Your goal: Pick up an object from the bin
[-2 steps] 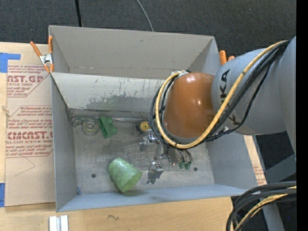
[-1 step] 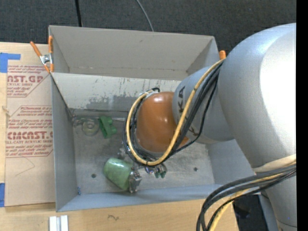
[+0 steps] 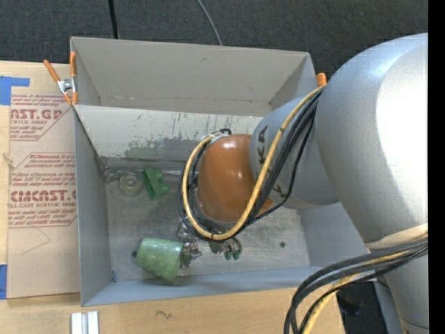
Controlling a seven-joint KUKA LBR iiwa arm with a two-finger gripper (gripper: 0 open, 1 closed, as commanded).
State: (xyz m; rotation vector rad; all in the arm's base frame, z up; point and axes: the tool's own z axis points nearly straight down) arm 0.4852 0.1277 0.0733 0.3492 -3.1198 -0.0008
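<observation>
Grey metal bin (image 3: pixel 139 221) holds a pale green cylinder (image 3: pixel 158 258) just beside my gripper (image 3: pixel 190 247), grip state I cannot tell; it looks light, soft, best pinched across its middle.

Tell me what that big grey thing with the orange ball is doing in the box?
It's a robot arm, reaching in from the right. The orange ball is just a cover on its wrist. The camera looks down from above into a grey metal bin. The arm's tip is a gripper for picking things up, low near the bin's front. Beside it lies a pale green roll. Farther back lie a small darker green piece and a clear round thing. I can't tell whether it holds anything.
</observation>
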